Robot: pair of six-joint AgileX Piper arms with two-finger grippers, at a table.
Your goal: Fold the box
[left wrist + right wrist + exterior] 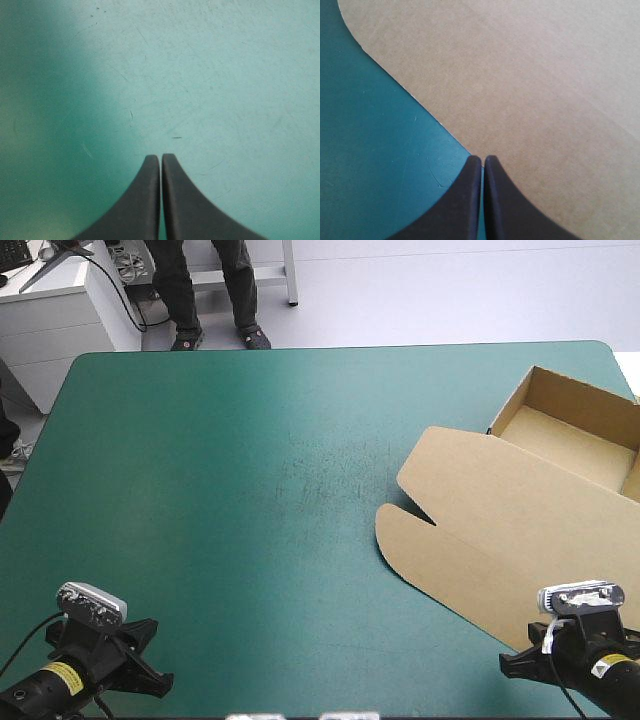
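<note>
Right wrist view: right claw (pixel 482 159) closed, empty, over box (pixel 530 90).

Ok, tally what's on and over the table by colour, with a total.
Brown: 1, the box, tray open, lid flat.
Black: 2, the left tool and the right tool, both shut.
Teal-green: 1, the table cover.
Total: 4.

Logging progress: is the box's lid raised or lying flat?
Flat. The box is an open tray with its walls raised; its lid lies spread on the teal-green cover.
</note>
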